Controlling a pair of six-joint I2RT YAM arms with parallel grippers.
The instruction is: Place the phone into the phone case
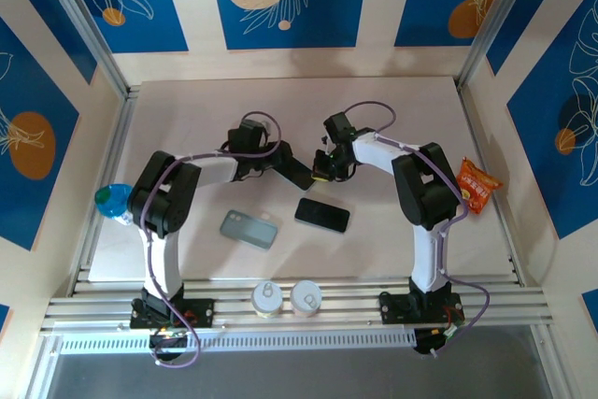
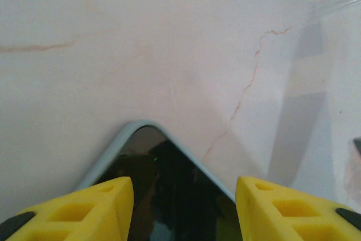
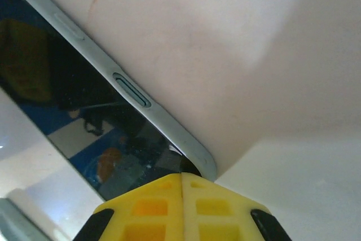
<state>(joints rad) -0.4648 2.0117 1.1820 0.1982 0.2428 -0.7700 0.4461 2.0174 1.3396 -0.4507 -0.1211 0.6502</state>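
A dark-screened phone (image 2: 169,190) lies on the table between the two arms, with a pale grey-blue phone case (image 2: 138,123) rim wrapping its visible corner. My left gripper (image 2: 184,207) is part open, with a corner of the phone between its fingers; in the top view the left gripper (image 1: 288,167) is at one end of the phone (image 1: 299,175). My right gripper (image 3: 181,180) is shut, its joined tips pressing on the phone (image 3: 73,100) at a corner of the case (image 3: 163,122), whose side shows button covers. From above, the right gripper (image 1: 324,167) meets the phone's far end.
A second black phone (image 1: 322,215) and a grey-blue case-like slab (image 1: 249,228) lie flat in front of the arms. Two round white cans (image 1: 267,296) stand on the near rail. An orange snack bag (image 1: 476,184) lies at the right, a blue-green object (image 1: 112,198) at the left edge.
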